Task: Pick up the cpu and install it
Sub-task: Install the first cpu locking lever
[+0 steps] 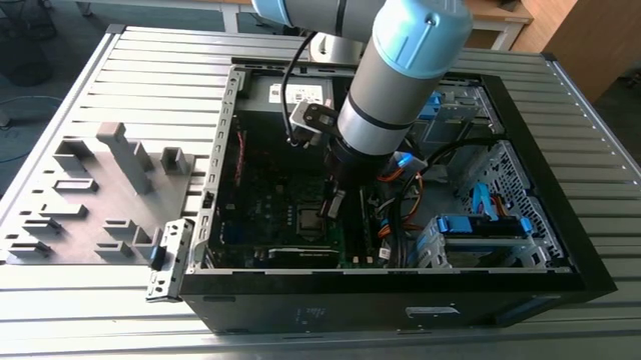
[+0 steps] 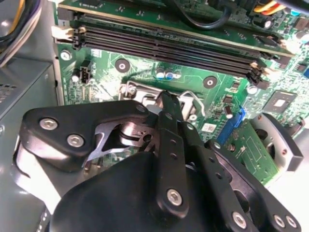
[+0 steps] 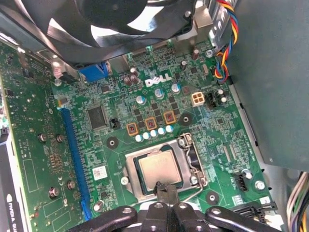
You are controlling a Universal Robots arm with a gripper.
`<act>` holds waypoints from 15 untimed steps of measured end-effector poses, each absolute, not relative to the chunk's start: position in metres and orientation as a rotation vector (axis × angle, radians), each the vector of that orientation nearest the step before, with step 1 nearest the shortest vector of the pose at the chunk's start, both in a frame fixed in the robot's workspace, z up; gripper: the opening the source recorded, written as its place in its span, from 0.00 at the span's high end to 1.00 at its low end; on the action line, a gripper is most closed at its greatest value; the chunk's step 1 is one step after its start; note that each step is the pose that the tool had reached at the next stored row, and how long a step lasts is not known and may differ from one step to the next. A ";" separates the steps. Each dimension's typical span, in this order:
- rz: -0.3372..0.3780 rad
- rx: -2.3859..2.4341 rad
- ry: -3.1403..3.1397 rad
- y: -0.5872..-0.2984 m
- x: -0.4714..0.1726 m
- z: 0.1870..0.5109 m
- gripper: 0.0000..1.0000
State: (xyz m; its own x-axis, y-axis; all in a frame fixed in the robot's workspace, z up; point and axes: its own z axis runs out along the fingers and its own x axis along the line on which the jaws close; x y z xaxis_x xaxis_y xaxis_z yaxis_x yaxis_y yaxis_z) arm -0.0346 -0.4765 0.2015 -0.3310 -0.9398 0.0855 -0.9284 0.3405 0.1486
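Note:
The cpu (image 3: 158,169), a flat square chip with a dull metal top, lies level in the motherboard socket (image 3: 192,162) in the first wrist view. My gripper (image 3: 165,189) is down inside the open computer case (image 1: 561,247). Its fingertips are together at the chip's edge nearest the wrist, with nothing held between them. In the second wrist view the gripper (image 2: 164,100) points at the socket's metal frame (image 2: 145,94), and its black linkages hide the chip. In the exterior view the gripper (image 1: 335,207) hangs just beside the socket (image 1: 306,218).
Memory slots (image 2: 164,46) run along one side of the socket and a cooling fan (image 3: 120,24) sits at another. Bundled cables (image 1: 410,196) and a blue-tabbed drive cage (image 1: 481,229) crowd the case's right. A grey tray with blocks (image 1: 95,202) lies on the table at the exterior view's left.

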 end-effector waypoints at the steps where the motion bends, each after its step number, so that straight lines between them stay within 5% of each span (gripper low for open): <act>1: -0.106 1.712 -2.442 -0.476 -0.035 0.201 0.89; 15: -0.070 1.656 -2.460 -0.476 -0.034 0.197 0.89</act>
